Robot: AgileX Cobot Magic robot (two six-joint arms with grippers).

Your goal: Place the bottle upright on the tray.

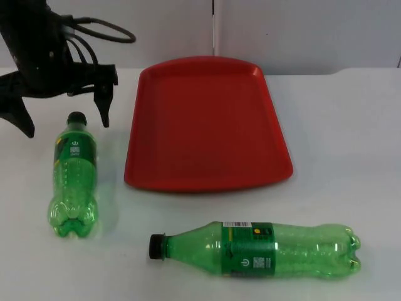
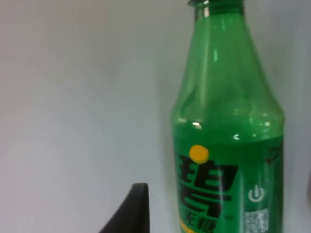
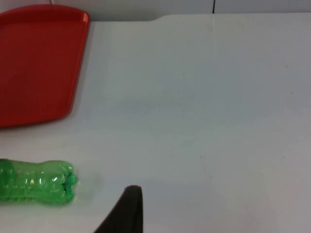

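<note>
Here, 2 green bottles lie on their sides on the white desk (image 1: pixel 351 125), and a red tray (image 1: pixel 207 125) sits flat between them and the grey partition wall (image 1: pixel 301 31). The left bottle (image 1: pixel 74 175) lies just to the left of the tray, black cap pointing toward the wall, base toward the near edge. The front bottle (image 1: pixel 257 249) lies in front of the tray's near rim, apart from it, cap pointing left and base pointing right. Neither bottle touches the tray.

The left pincer (image 1: pixel 66 119) hangs just beyond the left bottle's cap, its 2 fingers spread wide, 1 on each side of the cap line and touching nothing. The left wrist view looks along that bottle's neck and label (image 2: pixel 228 145), with 1 black fingertip (image 2: pixel 131 208) beside it.

The right wrist view shows the base of the front bottle (image 3: pixel 39 182), a corner of the tray (image 3: pixel 39 63) and 1 fingertip (image 3: pixel 126 208); the right pincer is wide open.
</note>
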